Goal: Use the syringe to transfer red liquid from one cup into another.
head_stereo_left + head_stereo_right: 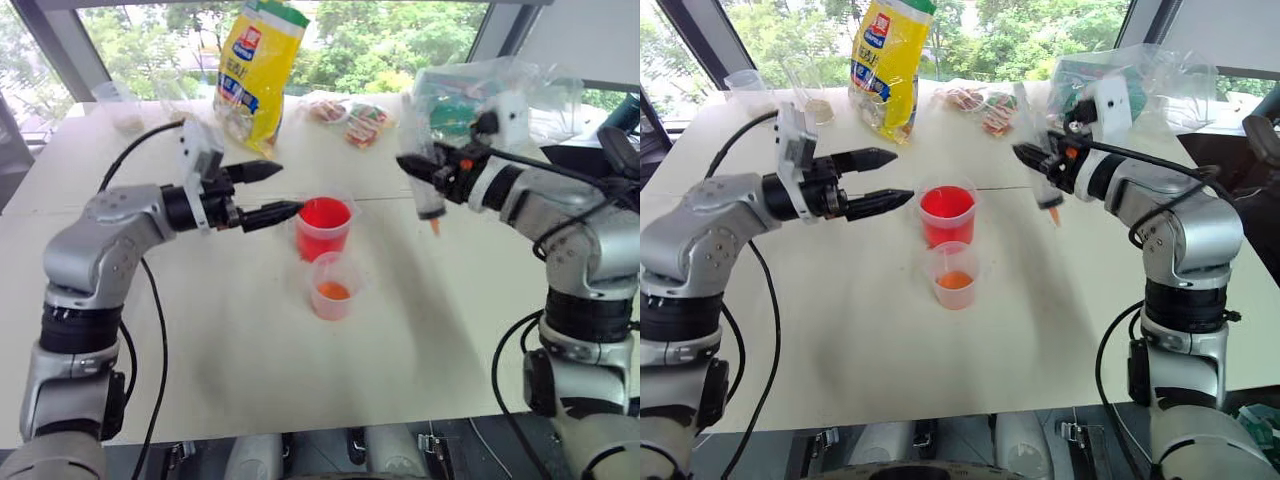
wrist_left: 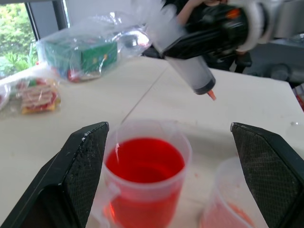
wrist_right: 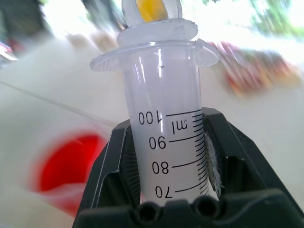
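Syringe [image 1: 430,195]: clamped in the right gripper [image 3: 164,185], raised above the table [image 1: 250,370], orange tip down, barrel looking empty.
Tall cup [image 1: 324,228]: mid-table, nearly full of red liquid [image 2: 144,164].
Short cup [image 1: 333,286]: just in front of it, a shallow orange-red layer inside.
Left gripper [image 1: 268,192]: fingers spread wide, empty, beside the tall cup.
Yellow bag [image 1: 258,70]: far edge.

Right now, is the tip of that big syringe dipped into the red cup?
No. The syringe hangs in the air in the right gripper, its orange tip clear of the red cup and off to its side.
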Action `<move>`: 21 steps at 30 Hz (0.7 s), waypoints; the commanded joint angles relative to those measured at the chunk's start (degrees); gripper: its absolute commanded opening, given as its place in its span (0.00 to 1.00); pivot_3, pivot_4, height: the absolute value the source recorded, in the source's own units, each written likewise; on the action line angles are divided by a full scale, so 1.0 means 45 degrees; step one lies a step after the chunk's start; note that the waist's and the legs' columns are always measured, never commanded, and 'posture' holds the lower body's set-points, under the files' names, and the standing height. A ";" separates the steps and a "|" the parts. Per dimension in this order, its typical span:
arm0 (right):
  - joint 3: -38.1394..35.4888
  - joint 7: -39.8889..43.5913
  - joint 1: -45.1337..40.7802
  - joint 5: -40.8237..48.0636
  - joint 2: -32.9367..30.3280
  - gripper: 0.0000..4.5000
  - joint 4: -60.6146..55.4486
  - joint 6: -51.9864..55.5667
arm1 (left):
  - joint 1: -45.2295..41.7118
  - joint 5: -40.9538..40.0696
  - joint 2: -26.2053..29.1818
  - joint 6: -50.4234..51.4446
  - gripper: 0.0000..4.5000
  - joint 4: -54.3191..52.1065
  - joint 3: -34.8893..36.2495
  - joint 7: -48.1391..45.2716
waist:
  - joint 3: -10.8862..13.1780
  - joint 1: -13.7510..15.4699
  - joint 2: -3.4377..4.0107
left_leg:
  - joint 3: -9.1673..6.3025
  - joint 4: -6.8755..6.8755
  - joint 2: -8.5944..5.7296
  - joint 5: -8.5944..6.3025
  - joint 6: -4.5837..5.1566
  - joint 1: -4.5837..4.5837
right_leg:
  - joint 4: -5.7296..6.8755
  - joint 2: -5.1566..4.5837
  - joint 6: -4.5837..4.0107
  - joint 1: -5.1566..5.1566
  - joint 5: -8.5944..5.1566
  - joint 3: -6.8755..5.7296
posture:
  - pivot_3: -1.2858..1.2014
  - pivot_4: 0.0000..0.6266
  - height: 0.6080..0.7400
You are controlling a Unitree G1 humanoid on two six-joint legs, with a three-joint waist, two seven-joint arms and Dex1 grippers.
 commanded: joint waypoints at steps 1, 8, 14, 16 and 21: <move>-0.0308 -0.0097 -0.0736 0.0940 0.1500 0.31 -0.0611 -0.2204 | -0.0820 0.0194 0.0042 -0.0395 0.95 0.0724 0.0141 -0.0382 | 0.0003 0.0016 0.0005 | -0.0005 -0.0001 0.0008 0.0005 -0.0008 0.0000 | 0.0006 0.0010 -0.0001 -0.0002 0.0000 -0.0002 | 0.52 0.24 1.00; 0.1045 0.0308 -0.0762 0.0326 0.3950 0.31 0.1426 -0.6187 | -0.1558 0.0935 0.0083 -0.1005 0.95 0.1692 -0.0128 -0.0952 | 0.0003 0.0124 0.0006 | -0.0005 0.0002 -0.0005 0.0011 -0.0018 -0.0008 | 0.0005 -0.0019 -0.0004 0.0002 0.0001 -0.0004 | 0.52 0.24 1.00; 0.2080 0.0931 -0.0160 -0.0930 0.5153 0.31 0.4478 -0.9688 | -0.1950 0.1439 -0.0090 -0.1319 0.95 0.2144 -0.0154 -0.0759 | 0.0003 0.0107 0.0006 | -0.0004 0.0003 -0.0016 0.0009 -0.0016 -0.0013 | -0.0003 -0.0030 -0.0002 0.0005 0.0002 -0.0003 | 0.52 0.24 1.00; 0.2276 0.1104 0.0013 -0.1213 0.5296 0.31 0.5130 -1.0415 | -0.2083 0.1624 -0.0267 -0.1506 0.95 0.2286 -0.0184 -0.0641 | 0.0004 0.0101 0.0006 | -0.0005 0.0000 -0.0014 0.0010 -0.0016 -0.0010 | 0.0000 -0.0026 -0.0002 0.0004 0.0001 -0.0004 | 0.52 0.24 1.00; 0.2661 0.1388 0.0612 -0.1697 0.5333 0.31 0.6097 -1.1513 | -0.2781 0.2114 -0.0846 -0.2017 0.95 0.3095 -0.0301 -0.0402 | 0.0006 0.0114 0.0009 | -0.0005 0.0000 -0.0015 0.0010 -0.0017 -0.0013 | 0.0001 -0.0029 -0.0002 0.0003 0.0002 -0.0004 | 0.52 0.24 1.00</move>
